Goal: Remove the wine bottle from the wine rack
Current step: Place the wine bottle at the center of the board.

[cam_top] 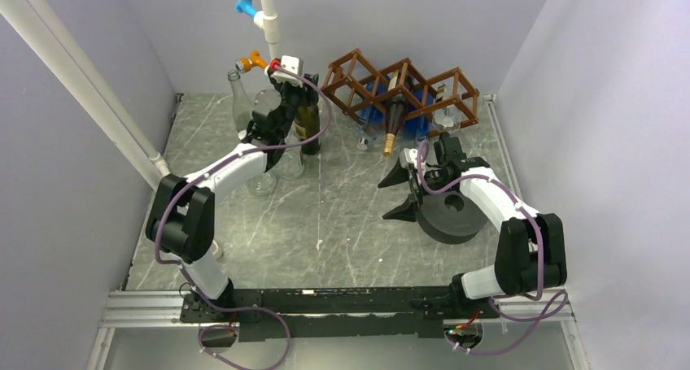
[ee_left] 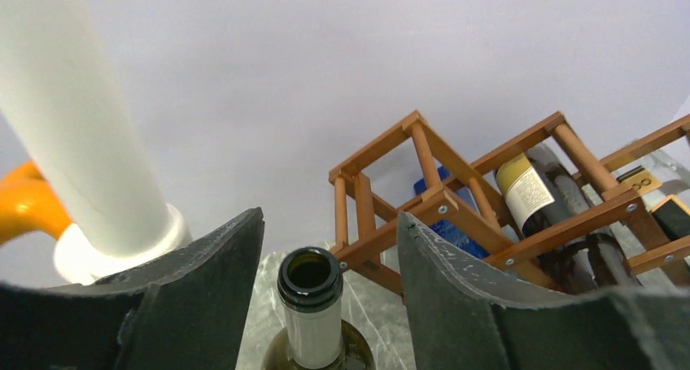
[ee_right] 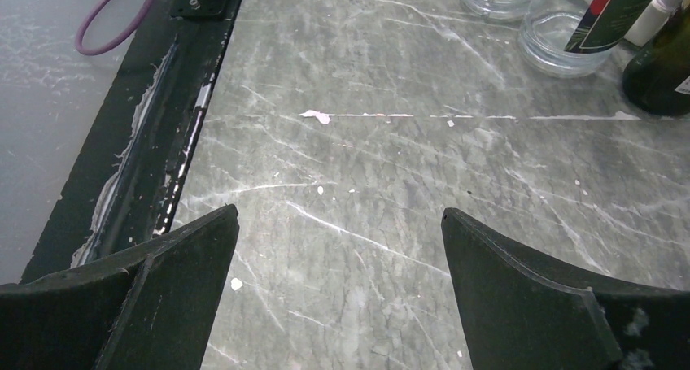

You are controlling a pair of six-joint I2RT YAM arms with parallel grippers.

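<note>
The brown wooden wine rack (cam_top: 400, 85) stands at the back of the table, also in the left wrist view (ee_left: 431, 201). A dark wine bottle (cam_top: 395, 119) with a cream label (ee_left: 532, 193) lies in one of its cells, neck pointing toward the front. A dark green bottle (cam_top: 307, 131) stands upright left of the rack. My left gripper (cam_top: 299, 102) is open, its fingers (ee_left: 220, 280) on either side of this bottle's open neck (ee_left: 310, 293) with gaps on both sides. My right gripper (cam_top: 402, 193) is open and empty over bare table (ee_right: 340, 217), in front of the rack.
A clear glass bottle (cam_top: 238, 102) and clear glasses (cam_top: 262, 180) stand by the left arm; glasses also show in the right wrist view (ee_right: 561, 41). A dark grey round disc (cam_top: 452, 217) lies under the right arm. A white pipe (ee_left: 73, 126) with an orange fitting (cam_top: 254, 59) hangs behind. A blue object (cam_top: 381, 102) sits in the rack.
</note>
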